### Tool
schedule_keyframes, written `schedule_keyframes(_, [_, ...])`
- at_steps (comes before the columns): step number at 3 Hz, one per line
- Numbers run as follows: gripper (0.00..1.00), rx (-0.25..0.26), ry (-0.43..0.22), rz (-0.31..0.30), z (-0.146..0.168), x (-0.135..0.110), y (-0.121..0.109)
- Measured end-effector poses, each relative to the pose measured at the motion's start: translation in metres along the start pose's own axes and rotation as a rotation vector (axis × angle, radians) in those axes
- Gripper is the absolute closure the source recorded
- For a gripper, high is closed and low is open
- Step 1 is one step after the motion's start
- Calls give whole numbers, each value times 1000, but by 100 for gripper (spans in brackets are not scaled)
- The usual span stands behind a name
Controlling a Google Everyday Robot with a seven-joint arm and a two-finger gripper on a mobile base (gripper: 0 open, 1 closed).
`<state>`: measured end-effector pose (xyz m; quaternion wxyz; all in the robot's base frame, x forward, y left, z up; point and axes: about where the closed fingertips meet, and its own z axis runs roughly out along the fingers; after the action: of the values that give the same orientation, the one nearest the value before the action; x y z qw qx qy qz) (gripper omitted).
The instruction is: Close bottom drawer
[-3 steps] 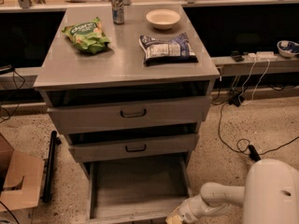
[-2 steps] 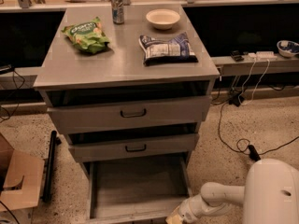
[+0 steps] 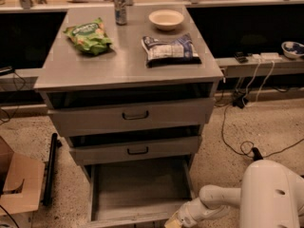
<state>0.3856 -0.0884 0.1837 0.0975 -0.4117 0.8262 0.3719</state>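
Bottom drawer (image 3: 137, 189) stands pulled out under the middle drawer (image 3: 135, 150), grey floor showing. Hand (image 3: 172, 221) sits at its front corner; grip cannot be told. Cardboard box (image 3: 21, 184) lies left.

- bottom drawer (image 3: 140, 184): matt grey, metal look, smooth inside
- gripper (image 3: 172, 221), at bottom drawer's front right corner: pale, smooth plastic
- floor (image 3: 275, 122) beside bottom drawer: speckled, rough

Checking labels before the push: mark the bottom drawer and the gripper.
bottom drawer (image 3: 140, 186): camera view, bare grey inside floor.
gripper (image 3: 173, 220): camera view, its tip, low by the drawer's front right corner.
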Motion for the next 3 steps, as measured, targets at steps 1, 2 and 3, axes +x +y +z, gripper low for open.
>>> schedule_keyframes(1, [100, -54, -4, -28, 16, -11, 2])
schedule_keyframes(2, [100, -49, -22, -40, 15, -20, -6])
schedule_keyframes(3, [100, -49, -22, -40, 15, -20, -6])
